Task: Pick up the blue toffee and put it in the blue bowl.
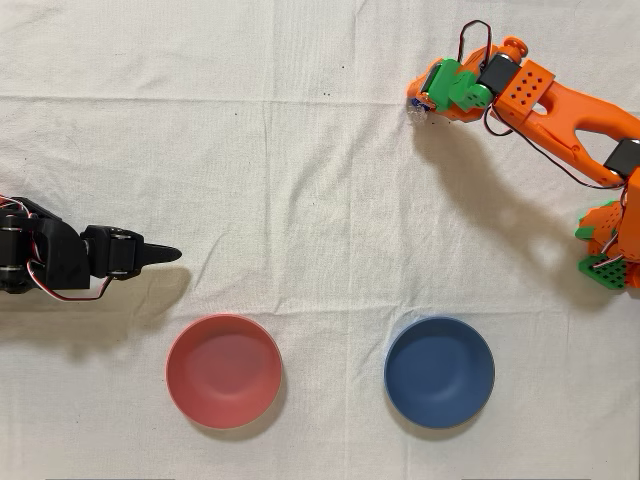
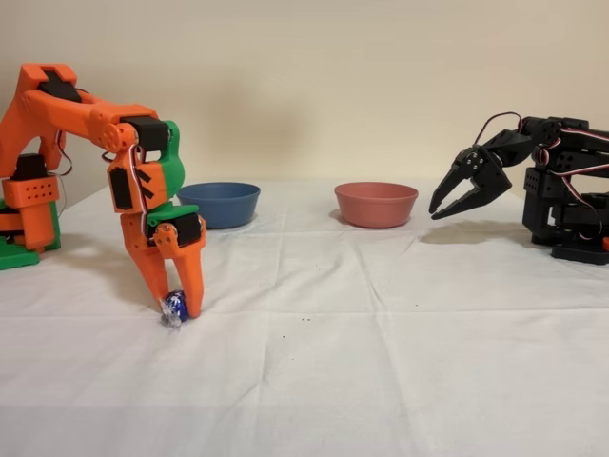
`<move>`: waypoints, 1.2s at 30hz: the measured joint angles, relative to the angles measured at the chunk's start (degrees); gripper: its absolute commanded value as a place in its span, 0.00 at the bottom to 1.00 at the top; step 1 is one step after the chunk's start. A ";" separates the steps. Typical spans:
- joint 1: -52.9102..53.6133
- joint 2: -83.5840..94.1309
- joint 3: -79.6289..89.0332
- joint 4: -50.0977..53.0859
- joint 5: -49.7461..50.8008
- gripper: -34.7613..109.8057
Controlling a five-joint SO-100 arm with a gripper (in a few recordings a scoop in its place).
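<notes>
Pinching the blue toffee (image 2: 175, 307) between two tapered orange plastic fingers (image 2: 193, 286), the gripper (image 2: 176, 303) points straight down at the bench (image 2: 381, 362), its tips at the cloth. The sweet sits at cloth level in the side view, shiny dark-blue foil with a clear crinkled wrapper end showing below the fingertips. From overhead only a pale glint of it shows at the gripper (image 1: 420, 105), at about 1 o'clock on the bench. Outward from there, the orange arm (image 2: 86, 114) is boxy printed plastic with green parts and black servos, bent in an arch. A white, creased cloth with fold lines covers the bench; behind it stands a plain cream wall. Two round, shallow, matte bowls rest on the cloth, well apart from the gripper: one blue bowl (image 1: 439, 371) at about 5 o'clock in the overhead view and one pinkish-red bowl (image 1: 223, 370) at about 7 o'clock. One black arm (image 1: 60, 260) stands idle at 9 o'clock.
</notes>
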 measured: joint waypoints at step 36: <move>-22.41 29.97 12.22 8.35 2.64 0.34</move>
